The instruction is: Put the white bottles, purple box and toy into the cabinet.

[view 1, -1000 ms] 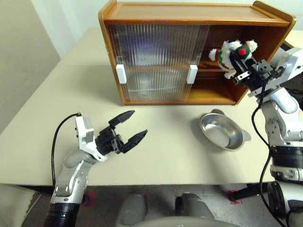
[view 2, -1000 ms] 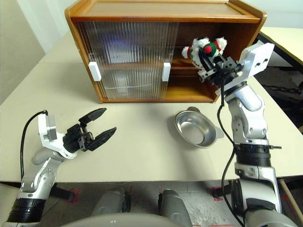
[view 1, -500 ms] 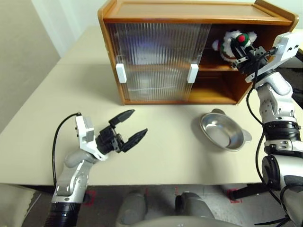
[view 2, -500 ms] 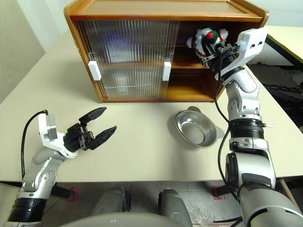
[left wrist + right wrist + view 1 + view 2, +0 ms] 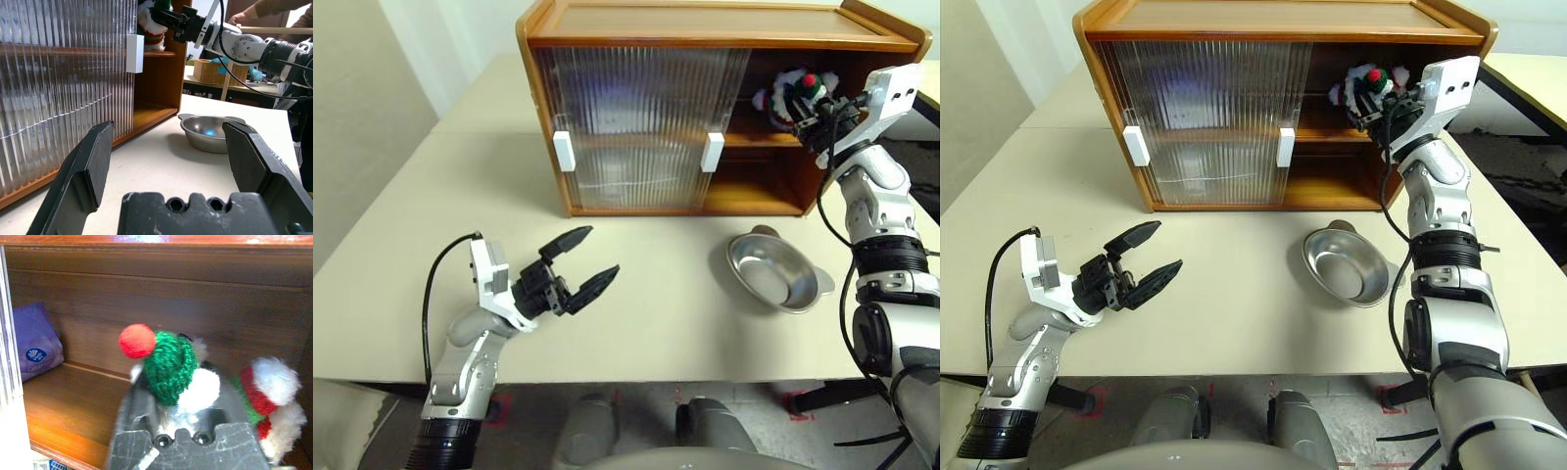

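With toy (image 5: 195, 387) inside cabinet (image 5: 636, 27), right claw (image 5: 815, 110) at shelf edge.

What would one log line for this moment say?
right gripper: at upper shelf, toy between its fingers | left gripper: open, above table | purple box: on shelf in cabinet

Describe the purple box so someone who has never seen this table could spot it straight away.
Start at the orange-brown wooden cabinet at the back of the table and look into its open right side, on the upper shelf. The purple box is behind the sliding door's edge, beside the toy: soft, lavender, with a blue oval mark.
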Controlling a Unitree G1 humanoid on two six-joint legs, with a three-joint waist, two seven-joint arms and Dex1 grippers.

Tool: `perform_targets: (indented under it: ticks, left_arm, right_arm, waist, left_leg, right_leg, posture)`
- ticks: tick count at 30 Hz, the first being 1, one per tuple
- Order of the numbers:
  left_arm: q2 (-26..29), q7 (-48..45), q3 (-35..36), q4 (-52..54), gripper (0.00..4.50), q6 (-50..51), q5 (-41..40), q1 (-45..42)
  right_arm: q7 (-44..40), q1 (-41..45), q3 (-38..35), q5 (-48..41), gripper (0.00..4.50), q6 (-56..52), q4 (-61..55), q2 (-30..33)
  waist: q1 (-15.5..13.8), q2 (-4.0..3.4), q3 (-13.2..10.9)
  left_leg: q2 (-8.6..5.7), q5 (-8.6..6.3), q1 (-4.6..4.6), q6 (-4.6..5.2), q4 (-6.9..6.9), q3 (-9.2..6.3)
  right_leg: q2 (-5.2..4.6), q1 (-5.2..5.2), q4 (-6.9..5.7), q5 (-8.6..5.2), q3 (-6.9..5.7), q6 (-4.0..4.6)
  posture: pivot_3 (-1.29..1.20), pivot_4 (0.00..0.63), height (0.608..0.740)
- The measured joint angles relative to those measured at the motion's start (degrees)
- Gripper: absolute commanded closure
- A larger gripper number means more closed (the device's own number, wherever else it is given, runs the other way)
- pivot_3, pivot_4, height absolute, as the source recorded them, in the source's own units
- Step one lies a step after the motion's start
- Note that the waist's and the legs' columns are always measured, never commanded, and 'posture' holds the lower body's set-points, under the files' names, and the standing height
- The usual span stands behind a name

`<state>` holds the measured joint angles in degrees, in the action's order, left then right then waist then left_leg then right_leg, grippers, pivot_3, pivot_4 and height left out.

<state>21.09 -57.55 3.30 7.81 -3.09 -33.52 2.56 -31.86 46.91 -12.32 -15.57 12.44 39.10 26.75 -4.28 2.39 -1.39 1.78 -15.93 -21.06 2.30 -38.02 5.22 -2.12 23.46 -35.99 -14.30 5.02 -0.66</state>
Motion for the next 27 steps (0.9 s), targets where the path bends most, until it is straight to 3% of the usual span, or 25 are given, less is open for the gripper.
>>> perform_targets:
  ticks: [5, 21, 27]
  left_arm:
    - [0.0, 0.0, 0.0, 0.0, 0.0, 0.0, 0.0, 0.0]
    - [0.1, 0.5, 0.0, 0.0, 0.0, 0.1, 0.0, 0.0]
    - [0.2, 0.8, 0.0, 0.0, 0.0, 0.1, 0.0, 0.0]
  right_arm:
    - [0.1, 1.1, 0.0, 0.1, 0.04, 0.8, 1.2, 0.0]
    - [-3.5, 0.9, 0.5, 0.4, 0.04, 0.9, 1.0, -0.9]
    - [-7.1, -0.7, 1.3, -1.0, 0.04, -4.5, -1.0, -3.2]
  waist:
    - [0.1, 0.0, 0.0]
    - [0.1, -0.02, 0.0]
    - [0.0, -0.03, 0.0]
  left_leg:
    - [0.0, 0.0, 0.0, 0.0, 0.0, 0.0]
    - [0.0, 0.0, 0.0, 0.0, 0.0, 0.0]
    - [0.02, 0.0, 0.01, 0.0, -0.02, 0.0]
  right_leg:
    - [0.01, 0.0, 0.0, 0.0, 0.0, 0.0]
    - [0.0, 0.0, 0.0, 0.01, 0.0, 0.0]
    - [-0.02, 0.01, -0.07, 0.03, -0.01, 0.02]
  posture:
    - [0.22, 0.0, 0.74]
    - [0.23, 0.0, 0.74]
    - [0.23, 0.0, 0.74]
